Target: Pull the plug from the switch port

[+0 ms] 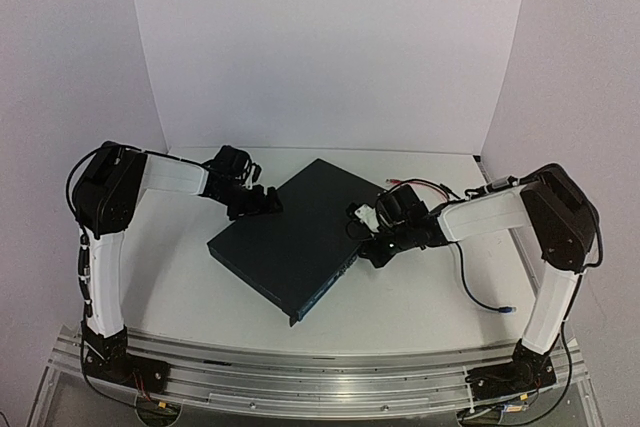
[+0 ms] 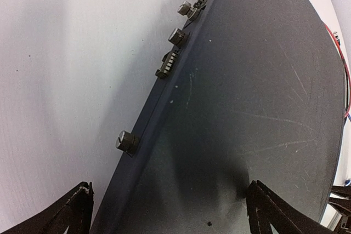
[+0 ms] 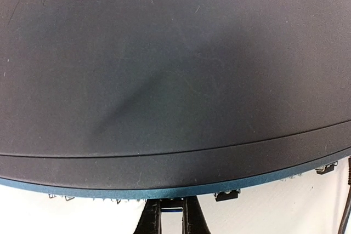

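The switch [image 1: 300, 242] is a flat dark blue-black box lying askew on the white table. Its blue-tinged socket edge [image 3: 164, 193] faces my right gripper [image 1: 370, 244]. In the right wrist view that gripper [image 3: 170, 218] is shut on a small blue plug [image 3: 171, 211] right at the socket edge. A thin dark cable [image 1: 470, 287] with a loose blue end [image 1: 508, 309] lies on the table. My left gripper [image 1: 262, 202] is at the middle of the switch's far left edge. In the left wrist view it [image 2: 170, 212] is open wide, straddling the switch's top [image 2: 247, 108] and its side edge.
Red and black wires [image 1: 425, 185] lie behind the switch at the back right. Small knobs [image 2: 127, 141] stick out from the switch's left side face. White walls close the table at the back and on both sides.
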Motion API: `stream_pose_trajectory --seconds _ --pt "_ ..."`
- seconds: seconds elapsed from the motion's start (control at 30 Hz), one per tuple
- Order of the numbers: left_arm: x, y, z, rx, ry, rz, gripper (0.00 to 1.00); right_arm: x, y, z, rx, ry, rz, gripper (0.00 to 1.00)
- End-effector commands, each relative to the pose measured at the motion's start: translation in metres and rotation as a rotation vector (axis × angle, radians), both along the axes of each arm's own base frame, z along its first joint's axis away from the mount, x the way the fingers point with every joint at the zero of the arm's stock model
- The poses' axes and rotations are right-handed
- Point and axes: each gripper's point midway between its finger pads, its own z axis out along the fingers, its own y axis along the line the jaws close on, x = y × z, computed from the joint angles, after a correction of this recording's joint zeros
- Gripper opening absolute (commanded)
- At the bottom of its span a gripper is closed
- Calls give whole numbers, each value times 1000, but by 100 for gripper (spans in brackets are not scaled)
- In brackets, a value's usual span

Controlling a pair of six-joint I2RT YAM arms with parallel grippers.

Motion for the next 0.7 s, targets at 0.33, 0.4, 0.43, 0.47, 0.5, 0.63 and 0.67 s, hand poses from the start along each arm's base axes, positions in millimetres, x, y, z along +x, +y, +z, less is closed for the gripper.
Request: stream_pose_trajectory --seconds 0.33,0.4,0.43,0.47,0.5,0.63,0.67 --pt "-4 1 -29 58 79 22 96 -39 -40 -30 -60 96 -116 0" --pt "-5 2 -31 60 84 25 96 -43 -44 -30 -57 108 -131 0" --pt "-5 2 -31 61 84 25 96 -45 -45 -29 -53 110 -135 0" --pt "-5 2 -31 61 85 26 96 -47 -46 -28 -51 114 -137 0" --pt "-6 3 -31 63 86 26 96 -52 -50 -28 -58 131 -139 0" --pt "-7 4 -32 69 87 24 96 -59 -55 -26 -58 131 -141 0" --pt "-7 4 -32 69 87 24 96 -60 -58 -24 -58 126 -145 0"
